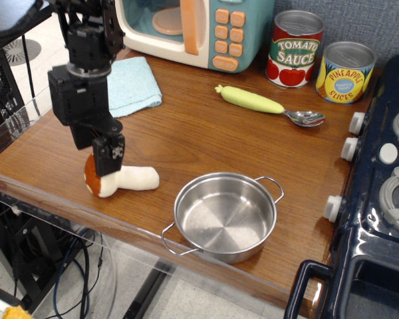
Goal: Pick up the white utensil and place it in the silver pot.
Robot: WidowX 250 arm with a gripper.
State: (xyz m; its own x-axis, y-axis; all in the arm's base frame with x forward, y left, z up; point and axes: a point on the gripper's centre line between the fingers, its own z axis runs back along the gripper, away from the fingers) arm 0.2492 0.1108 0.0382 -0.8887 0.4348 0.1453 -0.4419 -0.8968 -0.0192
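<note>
The white utensil is a plush mushroom (130, 179) with a cream stem and orange-brown cap, lying on its side near the table's front left edge. The silver pot (225, 216) stands empty to its right, near the front edge, with two wire loop handles. My black gripper (106, 159) hangs directly over the mushroom's cap, with its fingers down at the cap and partly hiding it. I cannot tell whether the fingers are open or closed on it.
A yellow-green handled metal spoon (269, 105) lies behind the pot. A tomato sauce can (294, 48) and a pineapple can (345, 71) stand at the back right. A toy microwave (196, 30) and a blue cloth (133, 85) are at the back left. A toy stove (379, 199) borders the right.
</note>
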